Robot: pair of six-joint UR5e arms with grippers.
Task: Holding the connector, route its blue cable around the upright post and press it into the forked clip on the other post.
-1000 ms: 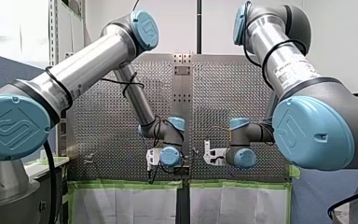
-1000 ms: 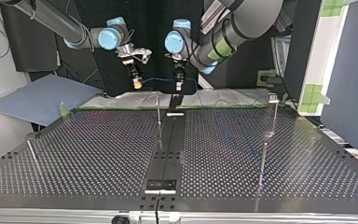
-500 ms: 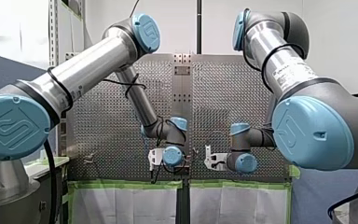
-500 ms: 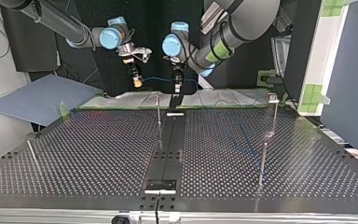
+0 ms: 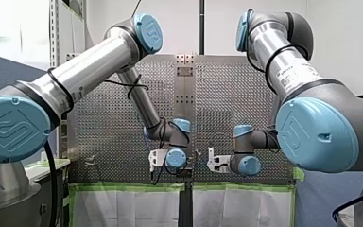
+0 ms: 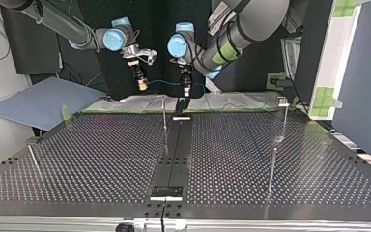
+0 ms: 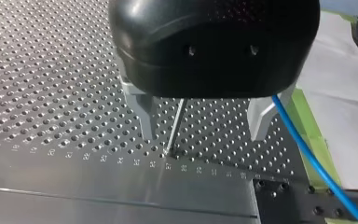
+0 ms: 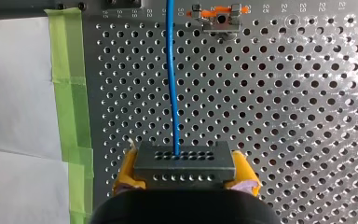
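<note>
Connector (image 8: 184,163) crosswise in right tool (image 8: 185,171), blue cable (image 8: 171,74) straight ahead, seemingly taut

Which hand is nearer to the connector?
Right. My right hand is shut on the connector; my left hand is open, apart from it, beside the cable.

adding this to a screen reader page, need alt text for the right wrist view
My right hand clamps a dark connector with rows of small holes between yellow pads. Its blue cable runs straight ahead over the perforated table, passing beside a small metal fixture with an orange part. A strip of green tape edges the table beside the hand.
</note>
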